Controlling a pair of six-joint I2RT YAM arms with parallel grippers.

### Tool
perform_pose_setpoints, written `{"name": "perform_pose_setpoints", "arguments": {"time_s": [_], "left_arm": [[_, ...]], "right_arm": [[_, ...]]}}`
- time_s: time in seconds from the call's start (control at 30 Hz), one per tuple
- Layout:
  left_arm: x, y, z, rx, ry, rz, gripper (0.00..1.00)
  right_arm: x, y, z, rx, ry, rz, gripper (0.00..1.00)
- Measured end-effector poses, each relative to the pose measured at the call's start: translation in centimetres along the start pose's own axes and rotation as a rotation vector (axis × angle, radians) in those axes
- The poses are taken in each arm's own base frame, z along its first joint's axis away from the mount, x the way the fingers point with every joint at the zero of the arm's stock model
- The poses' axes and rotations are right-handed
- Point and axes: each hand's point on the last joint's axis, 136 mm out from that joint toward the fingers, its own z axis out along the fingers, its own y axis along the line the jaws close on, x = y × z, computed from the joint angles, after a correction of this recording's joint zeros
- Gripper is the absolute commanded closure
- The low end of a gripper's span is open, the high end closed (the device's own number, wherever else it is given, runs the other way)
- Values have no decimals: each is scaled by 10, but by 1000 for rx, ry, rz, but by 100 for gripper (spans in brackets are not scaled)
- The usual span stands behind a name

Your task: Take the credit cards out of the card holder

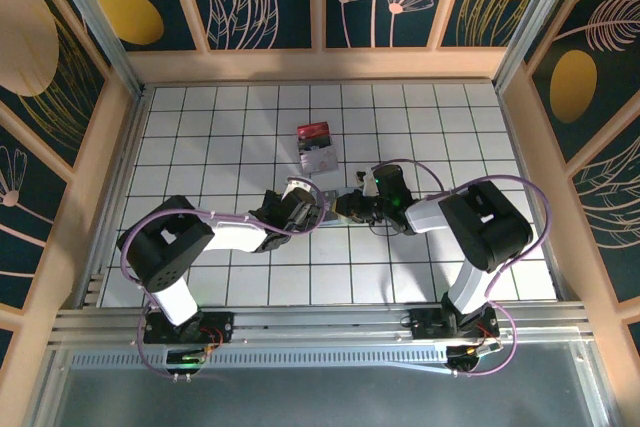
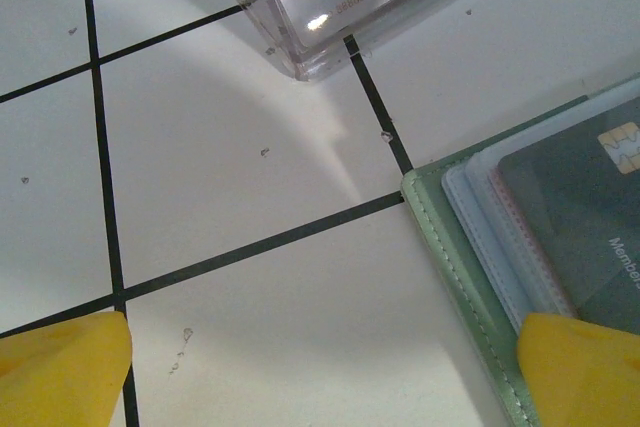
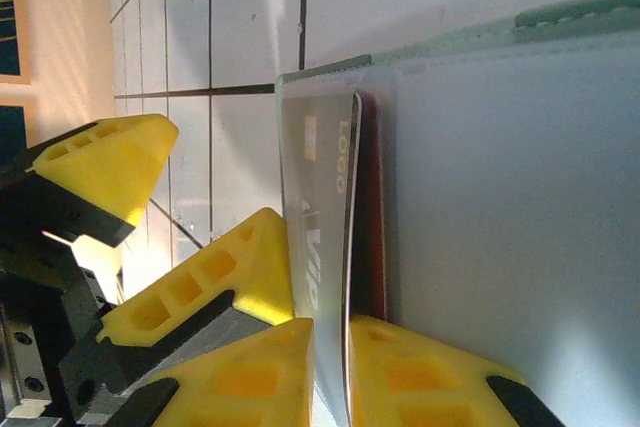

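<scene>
Top external view sets the action near the middle of the worktop [image 1: 200, 127], with open tiles on every side. The only neighbour is a small box [image 1: 317, 147] just toward the far edge. The card holder [image 2: 455, 237] lies flat between your two arms. Your right gripper [image 3: 335, 377] is nearer the job. It is closing on the edge of one credit card [image 3: 345, 197], which pokes from its sleeve straight at that gripper, long axis in line with the fingers. A red card [image 3: 372, 207] sits just behind it. I'd judge the pull runs straight back toward the right edge. Your left gripper [image 2: 320, 367] stands released and wide, with one fingertip [image 2: 580, 367] over the holder's corner. I cannot tell whether it presses down.
</scene>
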Motion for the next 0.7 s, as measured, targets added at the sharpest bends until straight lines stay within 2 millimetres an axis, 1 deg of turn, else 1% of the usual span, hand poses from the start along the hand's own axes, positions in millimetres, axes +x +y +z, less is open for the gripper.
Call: {"name": "perform_pose_setpoints", "arguments": {"time_s": [0.17, 0.43, 0.6, 0.7], "left_arm": [[0, 0, 0, 0, 1, 0, 1], [-2, -3, -1, 10, 5, 1, 1], [-1, -3, 0, 11, 6, 1, 1], [-2, -3, 0, 11, 6, 1, 1]], "right_arm": [[-2, 2, -3, -27, -3, 12, 89], [4, 2, -10, -80, 9, 53, 90], [1, 4, -14, -93, 4, 64, 90], [1, 4, -16, -95, -1, 66, 93]]}}
